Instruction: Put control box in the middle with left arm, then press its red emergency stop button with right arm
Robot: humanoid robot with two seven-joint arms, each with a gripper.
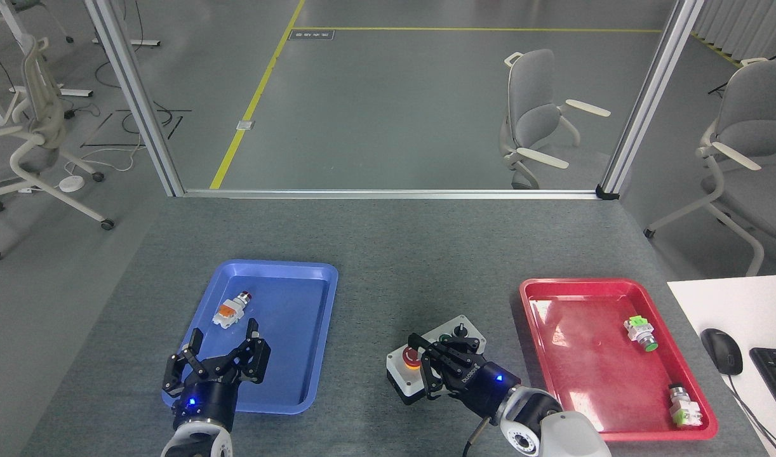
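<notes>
Both grippers: right arm fingertips bunched by red emergency stop button, left arm spread, empty

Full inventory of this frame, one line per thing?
control box: 1, grey top, black base, table centre
emergency stop button: 1, red, box's left end
blue tray: 1, table left
orange pushbutton: 1, in blue tray
red tray: 1, table right
green pushbuttons: 2, in red tray
mouse: 1, black, white desk at right
keyboard: 1, black, partly cut off
chairs: 3, grey, on floor
left gripper: open, over blue tray's near edge
right gripper: over the box, by the stop button
</notes>
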